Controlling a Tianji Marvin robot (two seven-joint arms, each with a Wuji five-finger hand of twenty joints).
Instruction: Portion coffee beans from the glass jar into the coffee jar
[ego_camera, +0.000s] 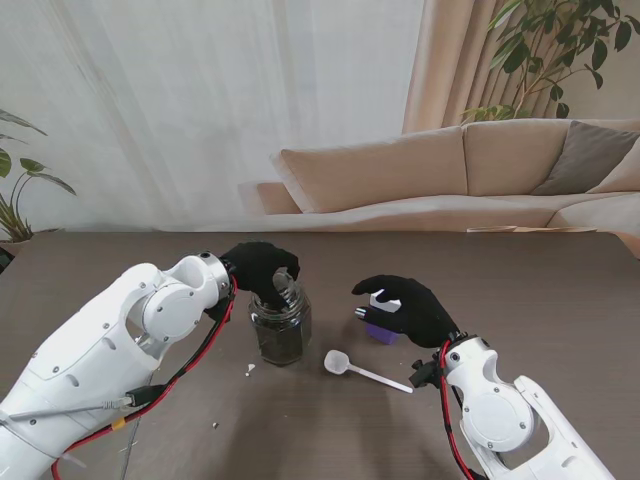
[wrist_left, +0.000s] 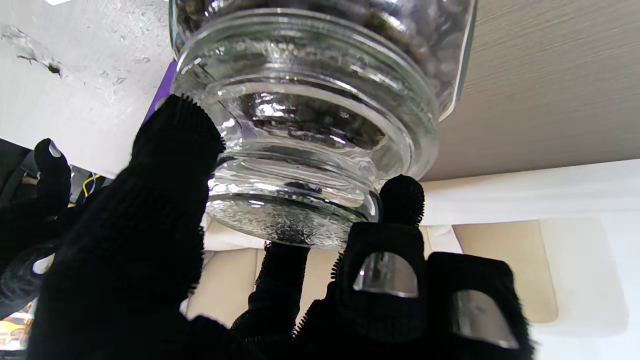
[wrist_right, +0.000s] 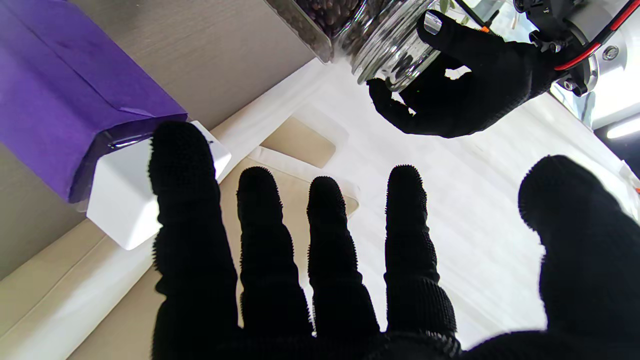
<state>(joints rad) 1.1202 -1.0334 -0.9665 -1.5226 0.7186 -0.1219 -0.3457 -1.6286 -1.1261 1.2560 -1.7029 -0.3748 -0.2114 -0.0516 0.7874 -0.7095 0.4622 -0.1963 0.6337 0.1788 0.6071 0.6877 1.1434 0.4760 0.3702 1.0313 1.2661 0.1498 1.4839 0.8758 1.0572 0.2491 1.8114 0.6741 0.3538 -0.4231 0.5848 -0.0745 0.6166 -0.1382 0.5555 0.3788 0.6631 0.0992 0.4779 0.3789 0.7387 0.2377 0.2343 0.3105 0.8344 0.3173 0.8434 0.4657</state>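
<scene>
the glass jar (ego_camera: 280, 330) stands upright on the surface (ego_camera: 520, 290), dark with coffee beans for most of its height. the left hand (ego_camera: 258, 268) sits over its top, fingers (wrist_left: 175, 150) curled around the lid (wrist_left: 295, 220); the left wrist view shows the thumb pressed on one side of the glass lid and other fingertips on the opposite edge, so this hand is grasping the lid, which still seems seated on the neck. whether it has been loosened at all cannot be told.

the right hand (ego_camera: 408, 305) hovers to the right of the glass jar, fingers (wrist_right: 260, 235) spread and released, holding nothing. under it, also right of the glass jar, is a purple container (ego_camera: 380, 330) with a white cap (wrist_right: 130, 200); this is likely the coffee jar that is to receive the beans, and its cap looks still in place. a white scoop (ego_camera: 350, 365) lies on the surface just right of the glass jar and nearer to me, untouched, its bowl showing no beans. a few pale crumbs (ego_camera: 249, 369) lie close to the glass jar's left side.

my judgement: the task is at its very start. the opening of the glass jar is in hand; opening the purple container, taking up the scoop, and moving any beans across are all left to do.
</scene>
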